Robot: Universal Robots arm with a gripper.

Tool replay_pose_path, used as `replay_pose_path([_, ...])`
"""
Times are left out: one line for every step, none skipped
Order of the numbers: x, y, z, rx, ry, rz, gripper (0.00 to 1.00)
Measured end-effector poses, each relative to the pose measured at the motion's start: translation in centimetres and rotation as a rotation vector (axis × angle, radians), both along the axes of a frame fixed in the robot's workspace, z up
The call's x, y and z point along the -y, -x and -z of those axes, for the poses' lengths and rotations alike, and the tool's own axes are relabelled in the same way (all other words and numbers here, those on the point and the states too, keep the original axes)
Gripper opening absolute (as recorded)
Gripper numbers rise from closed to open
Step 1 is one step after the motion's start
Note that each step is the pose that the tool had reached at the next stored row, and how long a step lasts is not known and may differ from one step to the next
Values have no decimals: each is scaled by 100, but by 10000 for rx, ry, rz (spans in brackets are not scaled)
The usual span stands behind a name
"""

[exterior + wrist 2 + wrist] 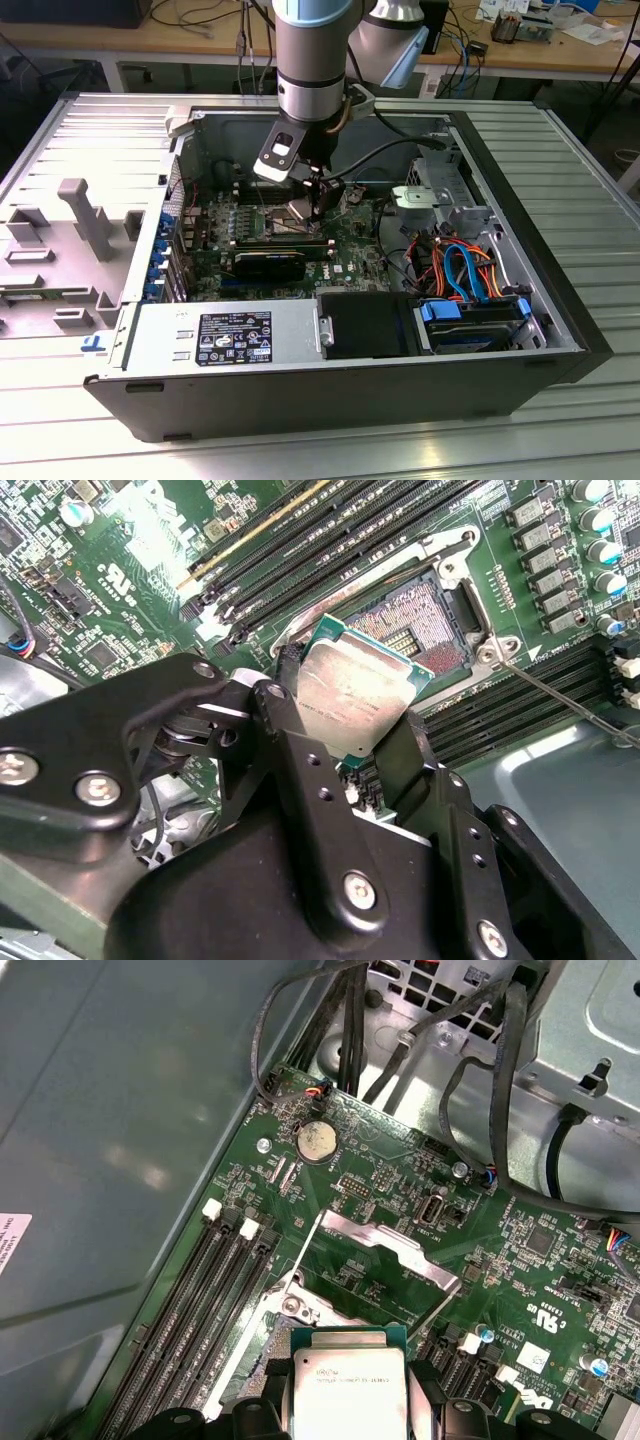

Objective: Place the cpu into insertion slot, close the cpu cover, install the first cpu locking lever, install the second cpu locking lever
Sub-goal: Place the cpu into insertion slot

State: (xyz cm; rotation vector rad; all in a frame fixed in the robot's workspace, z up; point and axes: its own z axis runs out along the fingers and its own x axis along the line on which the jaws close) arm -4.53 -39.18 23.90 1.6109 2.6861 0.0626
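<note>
**Cpu clamped in my fingers, close over the open socket**

My fingers (285, 695) are pressed on two opposite edges of the cpu (355, 685). It hangs near the insertion slot (415, 625), not yet touching, and seems tilted against it. I judge I should level the chip, match its corners to the socket, and lower it gently, because the pins would bend easily. The cpu cover (385, 1245) stands raised. In the exterior view my arm (315, 60) stands almost vertical at twelve o'clock of the gripper (305, 208), with the power supply (225, 338) at seven o'clock.

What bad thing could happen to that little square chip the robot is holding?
The tool holds the chip by its edges near the open socket. It might slip and drop, or come down crooked and bend the socket's tiny pins. It could also bump the open cover.
</note>
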Motion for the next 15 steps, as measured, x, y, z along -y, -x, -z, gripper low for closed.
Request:
replay_pose_path([0,0,0,0,0,21,55])
replay_pose_path([0,0,0,0,1,57,55])
replay_pose_path([0,0,0,0,1,100,55])
replay_pose_path([0,-1,0,0,4,191,55])
replay_pose_path([0,-1,0,0,10,255,55])
replay_pose_path([0,0,0,0,17,326,55])
replay_pose_path([0,0,0,0,21,368,55])
replay_pose_path([0,0,0,0,27,408,55])
replay_pose_path([0,0,0,0,30,437,55])
replay_pose_path([0,0,0,0,35,495,55])
replay_pose_path([0,0,0,0,37,531,55])
replay_pose_path([0,0,0,0,40,583,55])
replay_pose_path([0,0,0,0,47,691,55])
replay_pose_path([0,0,0,0,49,729,55])
replay_pose_path([0,0,0,0,50,777,55])
